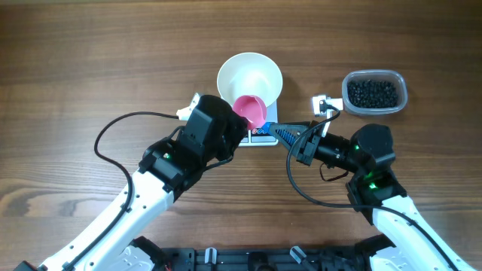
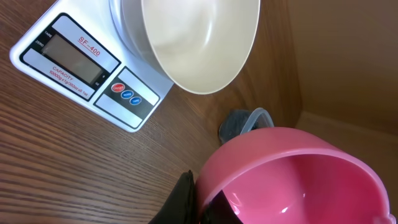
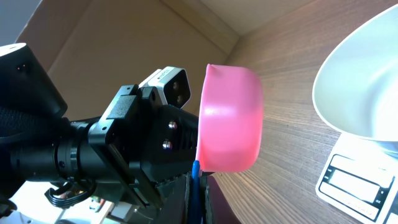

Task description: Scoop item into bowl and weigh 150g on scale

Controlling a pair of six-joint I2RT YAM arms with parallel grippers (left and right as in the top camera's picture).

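Wood-grained desk is being seen from above, with both arms being held extended inward from the near edge. The left arm is being held bent, its wrist angled toward the bowl, which is sitting on the scale. The left fingers are being pressed together at the pink cup of the scoop. Whether the cup is being pinched cannot be told, though both dark fingertips are being caught low in the left wrist view. The right arm is being held pointing left, its fingers being clamped on the scoop's blue handle. The cup is being held at the bowl's near rim, over the scale. From above, most of the scale is being hidden by bowl, scoop and left wrist. The item is lying in the clear tub, right of the bowl. In the left wrist view that tub is being half covered by the cup.
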